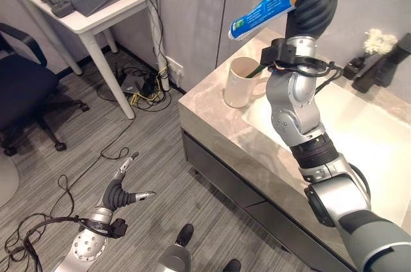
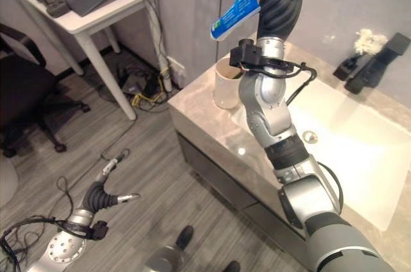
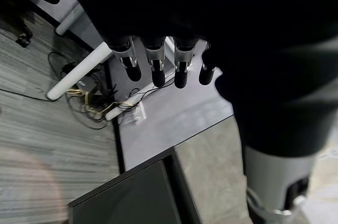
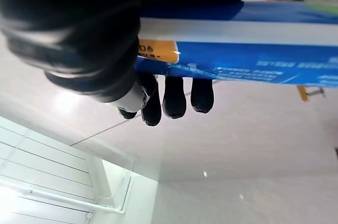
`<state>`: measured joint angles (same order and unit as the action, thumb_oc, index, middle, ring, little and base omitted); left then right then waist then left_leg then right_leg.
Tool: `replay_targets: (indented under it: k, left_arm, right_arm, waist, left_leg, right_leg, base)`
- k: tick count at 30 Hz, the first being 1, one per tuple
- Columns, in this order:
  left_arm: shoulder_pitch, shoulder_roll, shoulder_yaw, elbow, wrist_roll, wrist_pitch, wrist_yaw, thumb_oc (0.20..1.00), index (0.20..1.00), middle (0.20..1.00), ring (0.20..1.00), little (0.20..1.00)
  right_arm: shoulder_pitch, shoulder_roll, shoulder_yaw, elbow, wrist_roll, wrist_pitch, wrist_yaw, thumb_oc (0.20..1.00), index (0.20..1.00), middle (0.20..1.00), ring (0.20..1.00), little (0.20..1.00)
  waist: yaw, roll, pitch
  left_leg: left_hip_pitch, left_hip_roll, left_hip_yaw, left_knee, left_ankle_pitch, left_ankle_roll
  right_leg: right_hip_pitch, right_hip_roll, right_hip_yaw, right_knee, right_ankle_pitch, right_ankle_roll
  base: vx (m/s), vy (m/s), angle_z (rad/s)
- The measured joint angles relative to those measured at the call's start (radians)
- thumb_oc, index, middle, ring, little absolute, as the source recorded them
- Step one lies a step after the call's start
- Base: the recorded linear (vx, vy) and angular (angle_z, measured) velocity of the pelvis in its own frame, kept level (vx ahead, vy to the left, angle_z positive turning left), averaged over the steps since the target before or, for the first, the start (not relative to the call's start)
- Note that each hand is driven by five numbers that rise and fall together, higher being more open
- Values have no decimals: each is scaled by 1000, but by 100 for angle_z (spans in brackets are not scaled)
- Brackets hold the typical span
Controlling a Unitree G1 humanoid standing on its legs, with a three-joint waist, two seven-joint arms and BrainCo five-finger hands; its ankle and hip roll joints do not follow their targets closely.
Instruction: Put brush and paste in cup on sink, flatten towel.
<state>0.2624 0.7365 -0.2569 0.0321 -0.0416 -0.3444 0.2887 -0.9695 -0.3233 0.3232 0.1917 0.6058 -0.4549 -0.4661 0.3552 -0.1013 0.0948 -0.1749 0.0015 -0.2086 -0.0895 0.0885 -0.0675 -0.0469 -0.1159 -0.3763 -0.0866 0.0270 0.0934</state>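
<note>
My right hand is raised above the sink counter, its fingers curled round a blue and white toothpaste tube that slants down to the left. Below the tube a cream cup stands on the marble counter beside the basin, with a dark green brush handle leaning out of its rim. My left hand hangs low over the floor at the lower left, fingers relaxed and holding nothing. A bunch of white flowers stands at the far right of the counter.
The white basin fills the counter's right part, with a black tap behind it. A white desk with a laptop stands at the upper left, cables and a power strip under it. An office chair stands far left.
</note>
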Motion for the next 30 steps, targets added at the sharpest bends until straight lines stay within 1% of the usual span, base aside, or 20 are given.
replay_targets:
  k: [5,7,11,15,20,23,30]
  left_arm:
    - [-34,0,-29,5,2,17,-35,1000,1000,1000,1000,1000]
    - [-39,2,-33,6,3,18,-42,1000,1000,1000,1000,1000]
    - [-44,2,-33,7,4,19,-55,1000,1000,1000,1000,1000]
    - [-46,2,-33,12,5,21,-57,1000,1000,1000,1000,1000]
    - [-63,2,-35,11,6,22,-59,1000,1000,1000,1000,1000]
    - [-63,2,-40,11,7,22,-60,1000,1000,1000,1000,1000]
    - [-62,2,-40,12,12,22,-60,1000,1000,1000,1000,1000]
  right_arm:
    - [-1,-11,14,2,-42,28,14,200,200,200,200,200]
    - [-17,-41,15,40,-72,40,13,200,200,200,200,200]
    - [-34,-51,17,98,-74,41,10,200,200,200,200,200]
    - [-36,-53,34,107,-76,51,9,200,200,200,200,200]
    - [-40,-49,56,173,-83,68,12,200,200,200,200,200]
    - [-40,-47,61,176,-80,70,14,200,200,200,200,200]
    - [-40,-46,61,177,-78,72,25,200,200,200,200,200]
  waist:
    - [-8,-3,1]
    - [-15,-9,2]
    - [-24,-11,2]
    - [-43,-11,2]
    - [-45,-12,2]
    - [-45,-13,1]
    - [-47,-16,0]
  left_leg:
    - [1,-4,6,0,0,0]
    - [3,-2,21,0,0,0]
    - [8,-1,31,0,0,0]
    - [11,0,38,0,-1,0]
    - [16,4,54,0,-1,0]
    - [12,4,59,0,-1,0]
    - [10,4,59,0,-1,0]
  right_leg:
    - [-2,-5,8,0,2,3]
    - [-5,-5,17,0,3,5]
    - [-6,-5,29,0,4,5]
    - [-7,-5,37,0,6,6]
    - [-10,-3,53,0,11,5]
    - [-19,-3,64,0,16,6]
    - [-21,-3,64,0,17,6]
  base:
    - [-8,12,-4]
    - [-21,24,-12]
    - [-16,19,-8]
    - [-15,12,-6]
    - [-16,7,-9]
    - [-12,2,-10]
    - [0,0,0]
